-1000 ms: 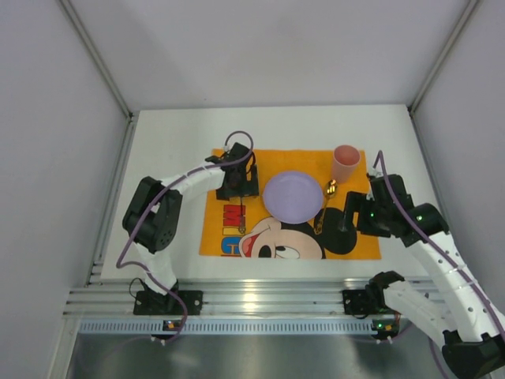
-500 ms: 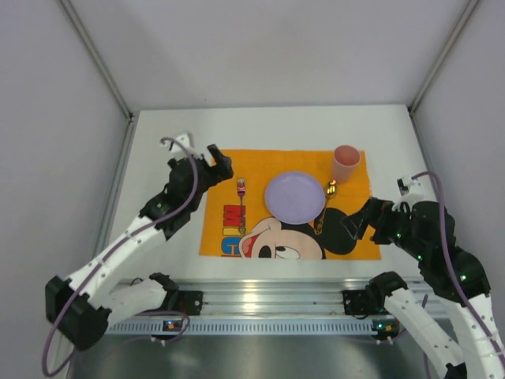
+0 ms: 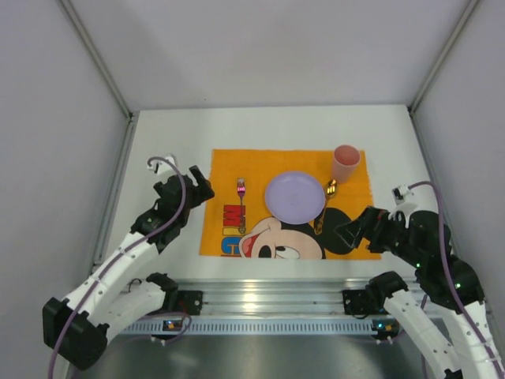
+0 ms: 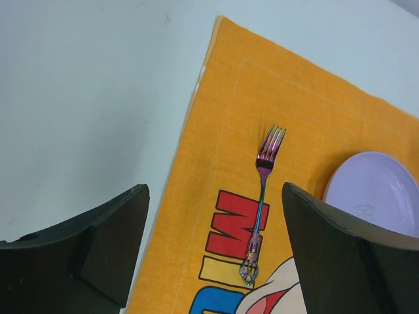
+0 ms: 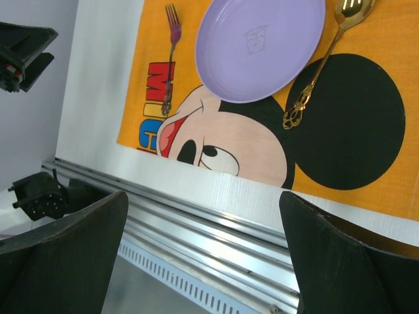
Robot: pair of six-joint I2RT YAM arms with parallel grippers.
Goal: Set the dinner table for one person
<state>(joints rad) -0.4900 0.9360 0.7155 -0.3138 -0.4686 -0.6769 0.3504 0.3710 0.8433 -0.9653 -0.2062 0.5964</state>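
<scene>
Top view, with both wrist views. You are looking at the dinner table (image 3: 170, 134), a large flat matte-white rectangular top that fills the floor of the white-walled enclosure, with ribbed aluminium rails (image 3: 260, 302) along its near edge.

An orange rectangular cloth placemat printed with a Mickey Mouse face (image 3: 225, 162) lies flat at the middle of the table. Bare white surface shows on its left, far and right sides.

On the placemat you will find:
- A round lavender plastic plate (image 3: 294, 197) at the centre.
- A slim iridescent purple metal fork (image 3: 241, 207) to the left of the plate and apart from it, with its tines towards the far edge.
- A gold metal spoon with an ornate handle (image 3: 326, 205) just beside the plate's right rim, with its bowl towards the far edge.
- A pink plastic cup (image 3: 345, 163) standing upright at the far right corner, near the spoon's bowl.

The left gripper (image 3: 200, 184) hangs above the bare table just left of the placemat's left edge. Its left wrist view shows the two dark fingers spread wide with nothing between them.

The right gripper (image 3: 353, 227) hangs above the near right part of the placemat, over the black printed ear. Its jaws also stand wide apart and hold nothing.
</scene>
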